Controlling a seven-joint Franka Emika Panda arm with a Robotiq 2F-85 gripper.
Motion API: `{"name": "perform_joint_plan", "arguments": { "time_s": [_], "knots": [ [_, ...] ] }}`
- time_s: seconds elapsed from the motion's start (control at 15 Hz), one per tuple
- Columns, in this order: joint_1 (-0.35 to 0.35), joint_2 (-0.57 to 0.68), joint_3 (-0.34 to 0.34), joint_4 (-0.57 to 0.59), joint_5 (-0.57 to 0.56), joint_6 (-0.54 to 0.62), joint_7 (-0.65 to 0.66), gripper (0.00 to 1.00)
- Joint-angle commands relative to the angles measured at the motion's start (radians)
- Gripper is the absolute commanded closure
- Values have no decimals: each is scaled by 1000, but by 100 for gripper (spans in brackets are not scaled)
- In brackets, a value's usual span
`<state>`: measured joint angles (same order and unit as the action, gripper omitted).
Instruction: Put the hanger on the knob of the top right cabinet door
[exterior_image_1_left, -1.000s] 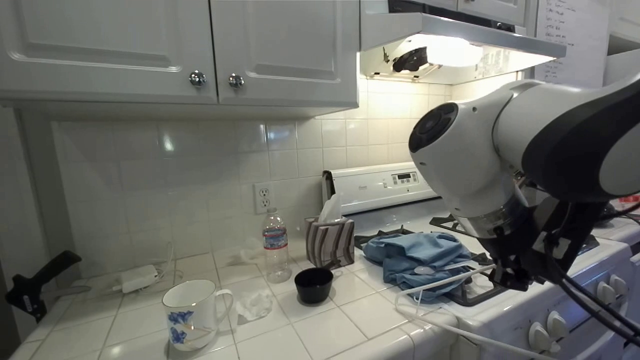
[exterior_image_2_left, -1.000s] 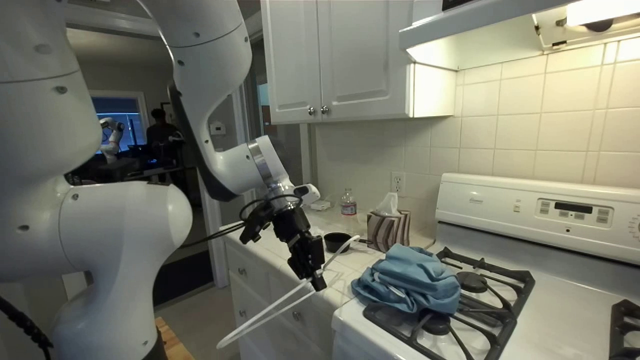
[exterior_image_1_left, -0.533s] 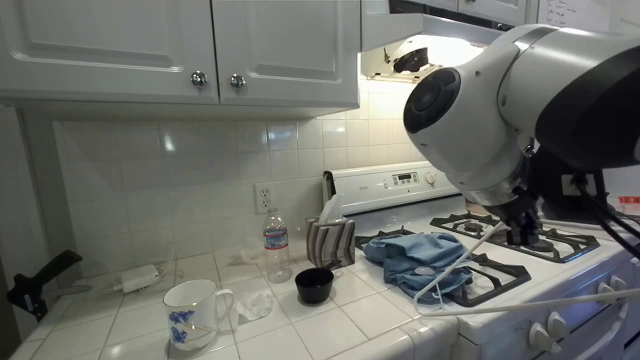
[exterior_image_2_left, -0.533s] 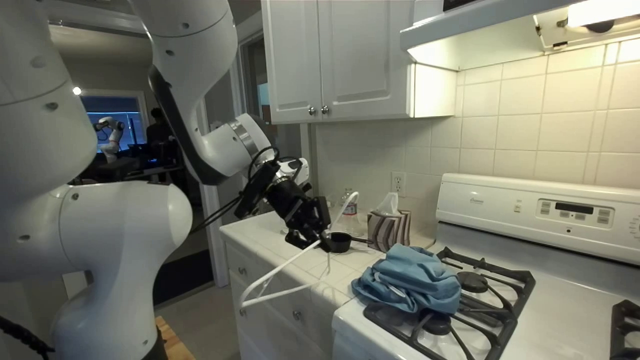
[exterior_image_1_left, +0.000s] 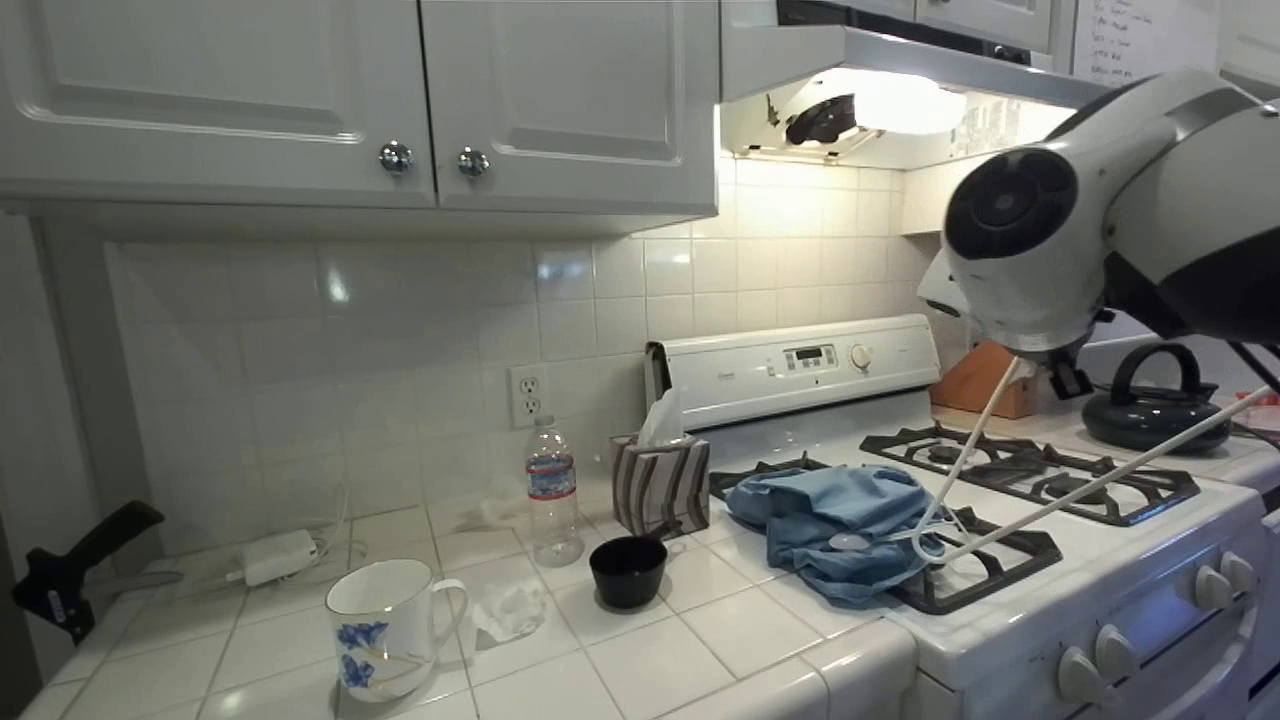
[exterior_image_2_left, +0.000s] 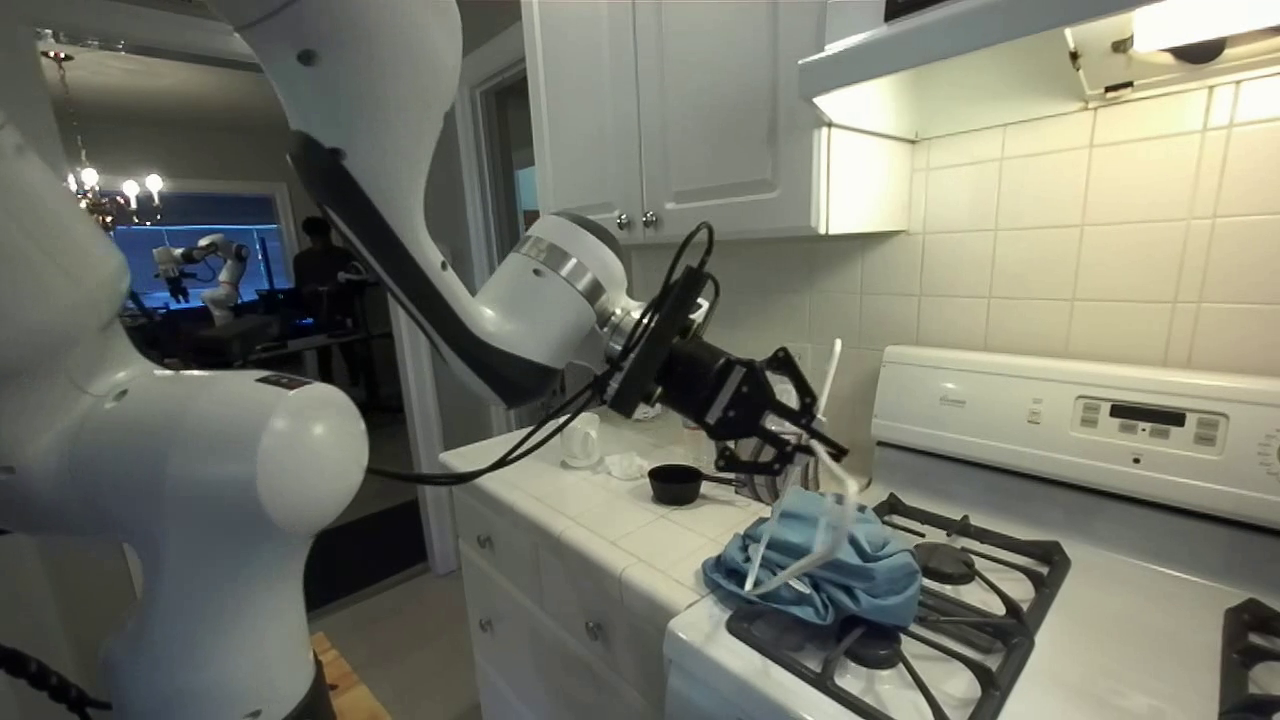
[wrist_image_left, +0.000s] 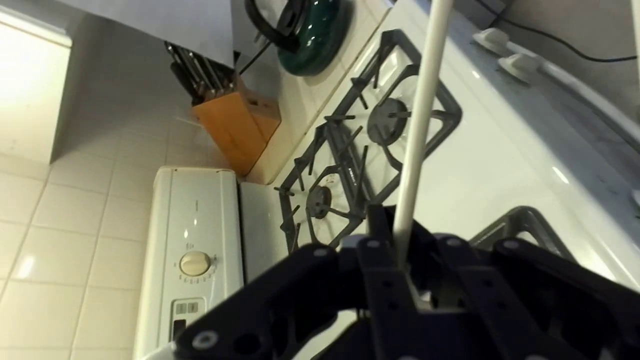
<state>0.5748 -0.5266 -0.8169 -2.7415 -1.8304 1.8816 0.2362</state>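
The hanger (exterior_image_1_left: 968, 450), thin and white, also shows in an exterior view (exterior_image_2_left: 848, 492) and runs up the wrist view (wrist_image_left: 422, 110) from between the fingertips. My gripper (exterior_image_2_left: 825, 450) is shut on the hanger and holds it in the air above the stove's near-left burner and the blue cloth. The gripper (wrist_image_left: 395, 225) hides the gripped part, and in an exterior view the gripper (exterior_image_1_left: 1070, 380) is partly hidden behind the wrist. The top right cabinet door (exterior_image_1_left: 590, 90) has a round silver knob (exterior_image_1_left: 472, 161). This knob (exterior_image_2_left: 650, 219) also shows left of the range hood, with nothing hanging on it.
A blue cloth (exterior_image_2_left: 820, 565) lies on the burner grate. A tissue box (exterior_image_1_left: 660, 485), bottle (exterior_image_1_left: 553, 500), black pot (exterior_image_1_left: 628, 572) and flowered mug (exterior_image_1_left: 385, 630) stand on the counter. The range hood (exterior_image_2_left: 960, 75) juts out right of the cabinet. A knife block (wrist_image_left: 240, 127) stands beyond the stove.
My gripper has risen and moved from beside the counter edge to over the blue cloth, turning as it went. The hanger has swung with it and stayed in the grip.
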Motion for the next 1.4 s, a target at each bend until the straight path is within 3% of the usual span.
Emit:
{"name": "perform_joint_plan", "arguments": {
  "time_s": [0.0,0.27,0.53,0.6,0.67,0.73,1.0,1.07,1.13,1.2,1.33],
  "knots": [
    [-272,79,102,31,-219,269,-65,98],
    [-474,127,168,76,-506,493,14,98],
    [-566,151,182,118,-739,592,165,98],
    [-575,158,175,133,-754,623,200,98],
    [-580,159,177,163,-689,693,212,98],
    [-610,143,216,112,-687,622,178,93],
    [-609,152,208,149,-686,681,206,93],
    [-609,153,208,149,-686,681,209,98],
    [-533,157,154,150,-686,661,241,98],
    [-573,202,195,172,-686,672,304,98],
    [-565,228,202,204,-684,671,357,98]
  ]
}}
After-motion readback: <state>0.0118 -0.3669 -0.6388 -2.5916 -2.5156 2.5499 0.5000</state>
